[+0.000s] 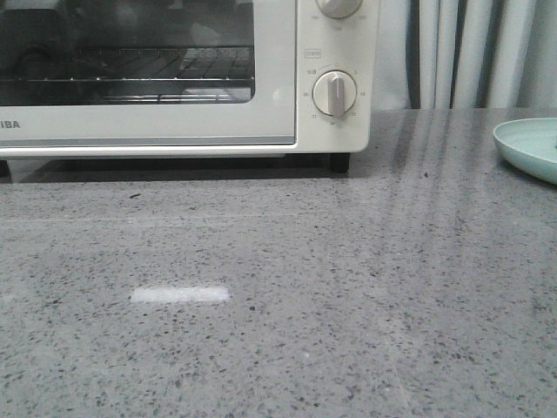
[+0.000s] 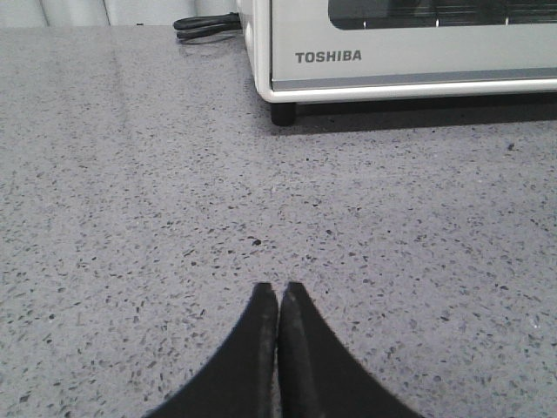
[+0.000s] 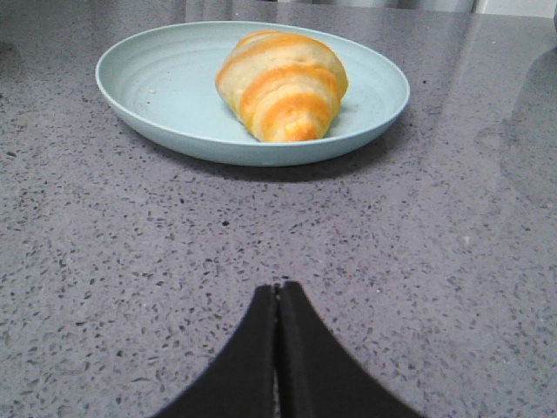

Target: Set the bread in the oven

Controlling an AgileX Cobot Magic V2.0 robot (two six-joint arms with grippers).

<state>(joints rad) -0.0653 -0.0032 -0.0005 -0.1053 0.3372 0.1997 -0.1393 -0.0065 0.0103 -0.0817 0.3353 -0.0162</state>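
With the oven [image 1: 148, 78] door shut and both the left gripper [image 2: 278, 300] and right gripper [image 3: 278, 300] pinched closed and empty, the bread [image 3: 283, 84] could easily get nudged off the plate [image 3: 148, 87] or bumped into glass.

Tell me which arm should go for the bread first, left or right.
Right. The right hand, shut, faces the bread on the light blue plate. The left hand, also shut, faces the closed oven, with no bread in its view.

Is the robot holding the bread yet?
No. Both tools are shut on nothing: the left tool and right tool. The bread lies on its plate.
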